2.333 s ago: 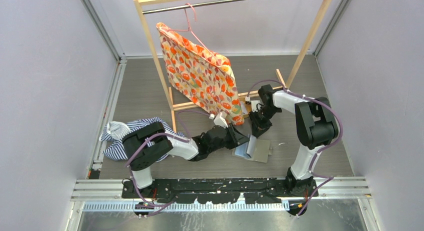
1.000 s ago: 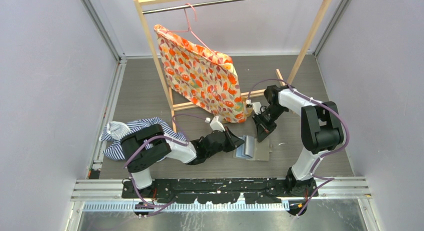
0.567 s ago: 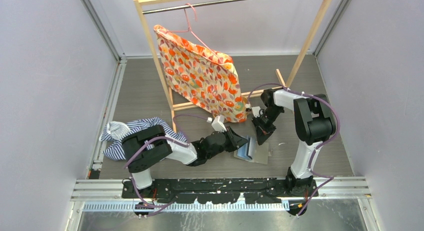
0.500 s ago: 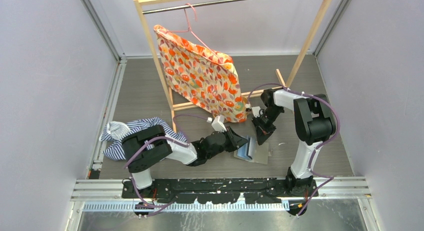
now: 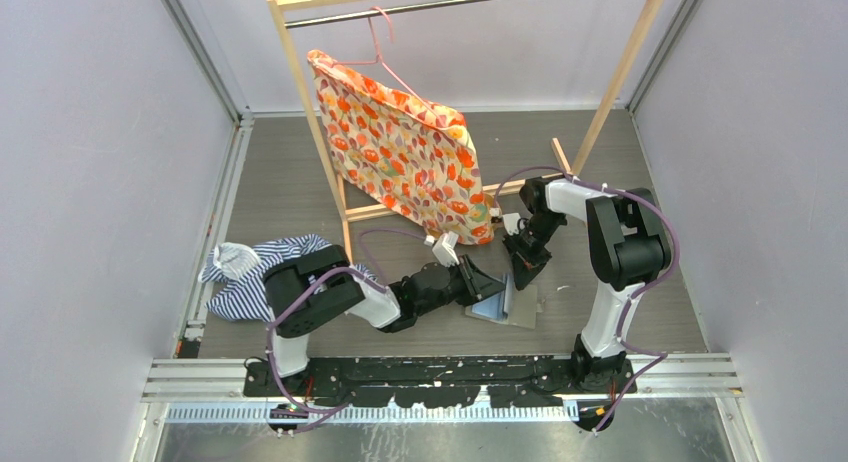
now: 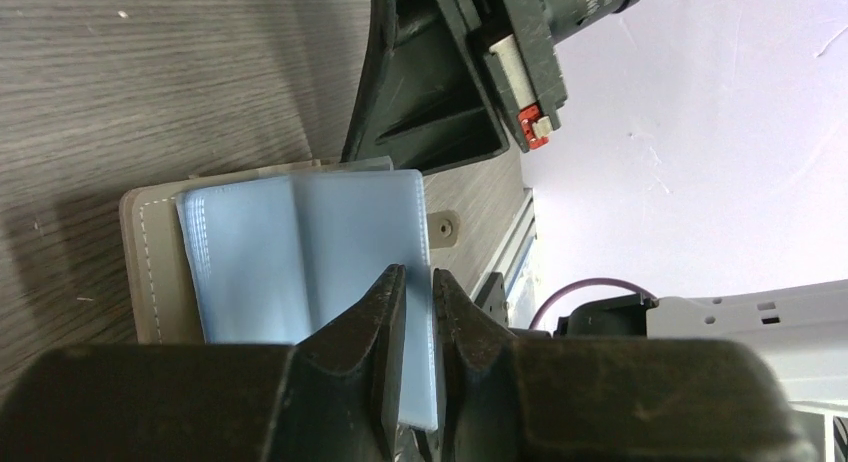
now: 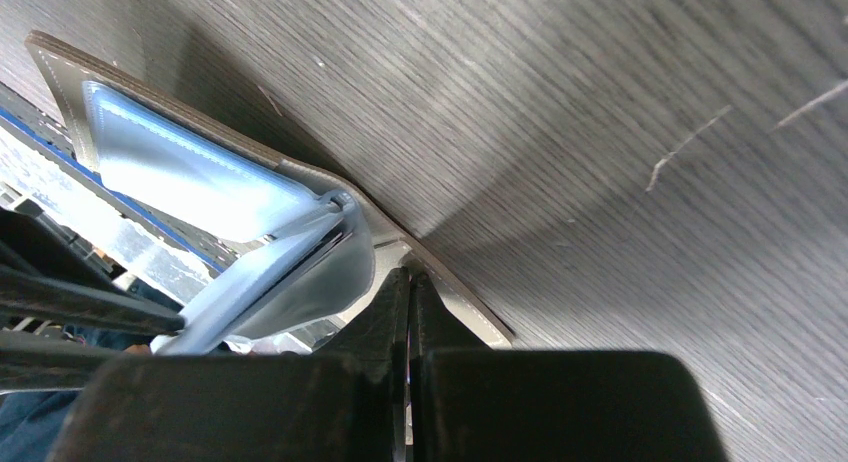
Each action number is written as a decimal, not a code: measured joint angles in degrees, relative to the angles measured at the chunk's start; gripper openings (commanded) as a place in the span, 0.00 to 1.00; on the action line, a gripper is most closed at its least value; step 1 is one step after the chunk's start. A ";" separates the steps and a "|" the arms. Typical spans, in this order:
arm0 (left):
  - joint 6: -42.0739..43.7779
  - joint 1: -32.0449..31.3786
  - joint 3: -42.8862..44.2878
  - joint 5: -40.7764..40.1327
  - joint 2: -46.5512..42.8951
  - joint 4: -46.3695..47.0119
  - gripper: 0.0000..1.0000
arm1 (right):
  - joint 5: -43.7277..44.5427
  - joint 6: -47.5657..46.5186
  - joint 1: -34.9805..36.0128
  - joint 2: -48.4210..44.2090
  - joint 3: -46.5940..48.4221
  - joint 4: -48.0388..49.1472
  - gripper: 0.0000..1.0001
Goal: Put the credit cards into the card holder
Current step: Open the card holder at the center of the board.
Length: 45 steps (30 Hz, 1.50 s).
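On the grey wood-grain tabletop [image 5: 290,182], between pale lilac walls [image 5: 90,132], the card holder [image 5: 524,308] lies open. The right gripper [image 7: 410,278] is clenched at its edge. The left gripper [image 6: 418,278] straddles a blue sleeve [image 6: 300,252]; I cannot tell if it grips.

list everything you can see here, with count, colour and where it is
card holder: 1, taupe, lying open on the table between the grippers
sleeves: at least 2, pale blue, inside the holder
rack: 1, pale wood with a metal bar, at the back
hanger: 1, pink, on the bar
floral cloth: 1, orange pattern, hanging from the hanger
striped cloth: 1, blue and white, heaped at the left
table: 1, grey wood grain
left gripper: 1, black, jaws slightly apart at a sleeve's edge
right gripper: 1, black, shut, tip at the holder's cover
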 measured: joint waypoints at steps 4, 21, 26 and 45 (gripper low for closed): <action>-0.48 0.07 1.22 1.97 2.40 0.66 0.18 | 0.02 0.04 0.00 -0.02 0.00 0.00 0.03; -1.33 0.20 3.76 4.42 4.59 0.55 0.19 | 0.07 0.04 0.22 -0.28 0.00 0.02 0.07; -1.62 0.22 3.98 4.63 4.85 0.31 0.20 | 0.42 0.00 0.22 -0.94 -0.07 0.39 0.07; -1.60 0.55 3.98 4.68 4.85 -1.22 0.36 | 0.81 -0.22 -1.57 -4.61 -0.09 1.88 0.09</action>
